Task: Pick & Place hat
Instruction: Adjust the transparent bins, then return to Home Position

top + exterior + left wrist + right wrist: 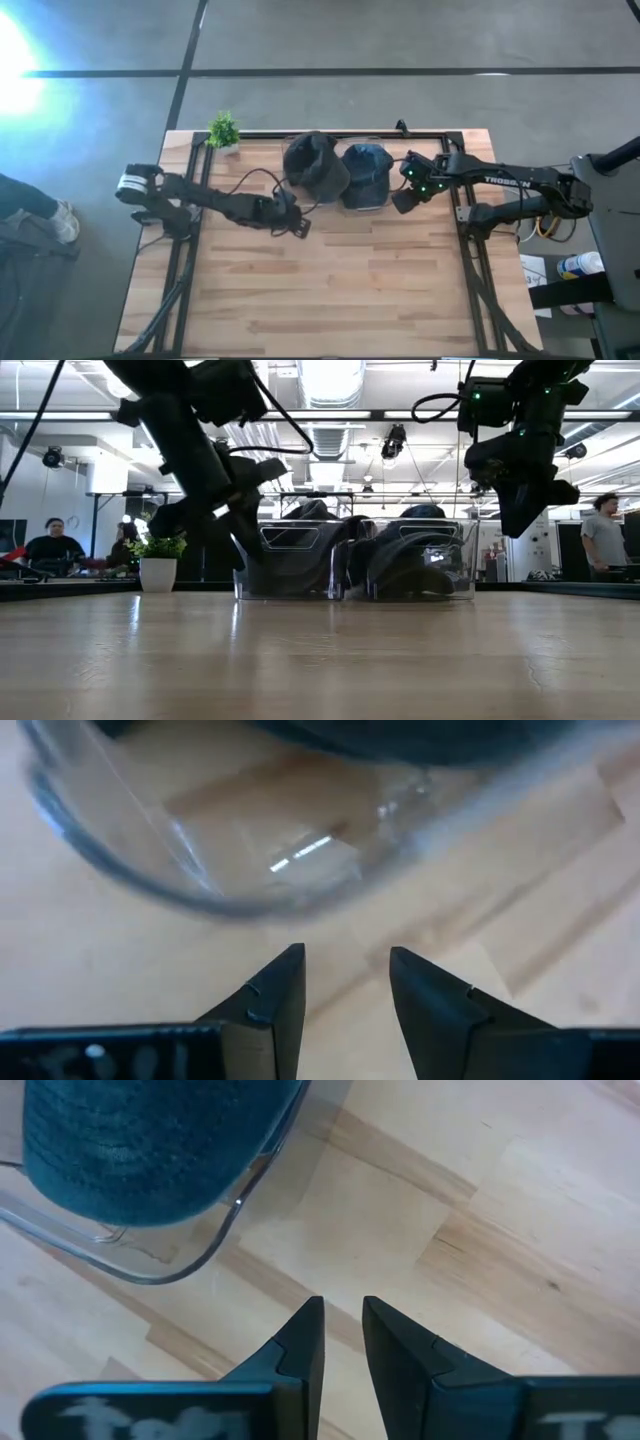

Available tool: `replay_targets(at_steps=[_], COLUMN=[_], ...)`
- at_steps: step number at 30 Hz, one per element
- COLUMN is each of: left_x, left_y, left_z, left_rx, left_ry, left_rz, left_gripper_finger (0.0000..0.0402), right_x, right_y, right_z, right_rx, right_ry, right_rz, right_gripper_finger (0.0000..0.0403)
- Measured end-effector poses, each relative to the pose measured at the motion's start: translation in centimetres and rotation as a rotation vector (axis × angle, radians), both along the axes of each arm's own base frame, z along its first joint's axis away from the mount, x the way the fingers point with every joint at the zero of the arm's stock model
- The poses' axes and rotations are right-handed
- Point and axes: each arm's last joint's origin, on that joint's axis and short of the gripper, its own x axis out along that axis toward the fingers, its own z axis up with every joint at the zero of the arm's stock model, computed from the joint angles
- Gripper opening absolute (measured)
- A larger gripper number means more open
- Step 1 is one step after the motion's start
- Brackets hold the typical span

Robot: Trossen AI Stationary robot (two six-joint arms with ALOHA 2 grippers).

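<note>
A black hat (pixel 315 165) and a blue denim hat (pixel 365 172) sit side by side in two clear plastic tubs (pixel 290 585) (pixel 455 585) at the table's far middle. My left gripper (pixel 293 222) (pixel 345 955) hovers open just near-left of the black hat's tub, whose clear rim (pixel 150 870) lies ahead of the fingers. My right gripper (pixel 402 200) (pixel 343 1305) hangs above the table just right of the blue hat (pixel 130 1150). Its fingers are only narrowly apart and hold nothing.
A small potted plant (pixel 223 130) (pixel 158 560) stands at the table's far left corner. A dark cable (pixel 250 180) loops over the left arm. Bare wood (pixel 330 290) fills the near half of the table. People (pixel 50 545) (pixel 605 535) are in the room beyond the table.
</note>
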Motion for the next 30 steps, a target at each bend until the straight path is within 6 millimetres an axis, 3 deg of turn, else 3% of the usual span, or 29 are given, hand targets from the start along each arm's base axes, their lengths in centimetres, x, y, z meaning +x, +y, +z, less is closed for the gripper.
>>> replay_targets(at_steps=[7,14,20,30], left_x=[-0.5,-1.0,-1.3,-2.1], left_y=[-2.3,-2.2,-2.2,-2.3], left_z=[0.2,0.5,0.5,2.8], left_rx=[-0.008,0.014,0.023,0.051], left_ry=[0.003,0.023,0.055,-0.015], left_rz=[-0.065,-0.043,-0.046,-0.112], left_gripper_finger=[0.014,0.014,0.014,0.014], right_x=[0.7,1.9,2.1,3.0], right_y=[0.9,0.7,0.9,4.7], right_z=[-1.0,-1.0,-0.9,-0.3], right_rx=[0.014,-0.025,-0.024,-0.059], right_ry=[-0.053,-0.197,-0.213,-0.246], right_rz=[0.037,0.005,0.001,0.073], right_gripper_finger=[0.0068,0.0068,0.0068,0.0068])
